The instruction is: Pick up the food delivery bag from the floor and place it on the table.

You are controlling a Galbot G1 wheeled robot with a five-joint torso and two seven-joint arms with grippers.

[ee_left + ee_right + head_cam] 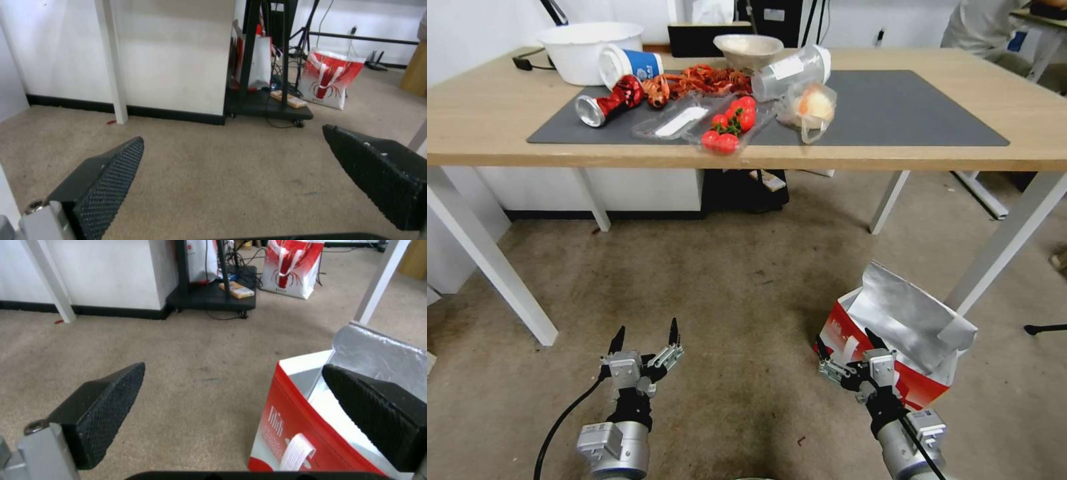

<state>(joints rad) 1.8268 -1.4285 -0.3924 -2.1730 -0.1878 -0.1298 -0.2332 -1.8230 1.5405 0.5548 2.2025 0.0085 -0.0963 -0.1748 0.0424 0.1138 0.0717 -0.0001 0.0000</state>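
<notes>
The food delivery bag [904,320] stands upright on the floor [727,280] at the right, beside a white leg of the table [487,113]. It is white with a red side panel, and its silver foil mouth is open. My right gripper [848,341] is open right at the bag's near left edge. In the right wrist view the right gripper [234,366] straddles the red panel of the bag [285,413], one finger over the foil opening and the other over bare floor. My left gripper [646,328] hangs open above the floor at the left, holding nothing.
On the table's dark grey mat [894,107] lie a tomato tray [730,127], a knotted clear bag [812,107], a red can [607,103], cups and bowls. White table legs [490,260] flank the floor. A black stand [746,190] and another red-and-white bag [291,268] sit beyond.
</notes>
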